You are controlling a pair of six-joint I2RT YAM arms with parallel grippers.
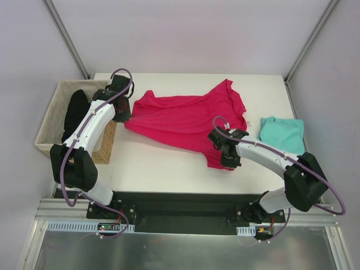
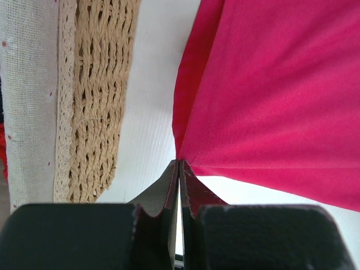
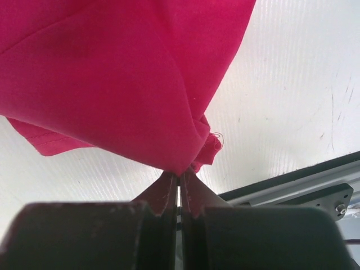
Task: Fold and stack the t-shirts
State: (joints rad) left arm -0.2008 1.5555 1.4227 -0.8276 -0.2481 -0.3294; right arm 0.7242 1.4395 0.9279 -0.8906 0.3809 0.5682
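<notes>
We are holding the magenta t-shirt (image 1: 185, 119) spread across the middle of the table (image 1: 163, 169). The left gripper (image 2: 179, 164) is clamping its corner by the left edge, beside the wicker basket (image 1: 49, 121) carrying a black garment (image 1: 76, 112), and the right gripper (image 3: 179, 179) is clamping its hem toward the near edge. The teal t-shirt (image 1: 281, 135) is lying compact at the right edge, apart from both grippers.

The magenta t-shirt (image 1: 185, 119) lay rumpled across the white desk (image 1: 157, 169), left claw (image 1: 125, 115) at its left corner beside a wicker basket (image 1: 106, 147) holding a black garment (image 1: 75, 112), right claw (image 1: 228, 161) at its near hem. The teal t-shirt (image 1: 283, 134) lay by the desk's right edge.
</notes>
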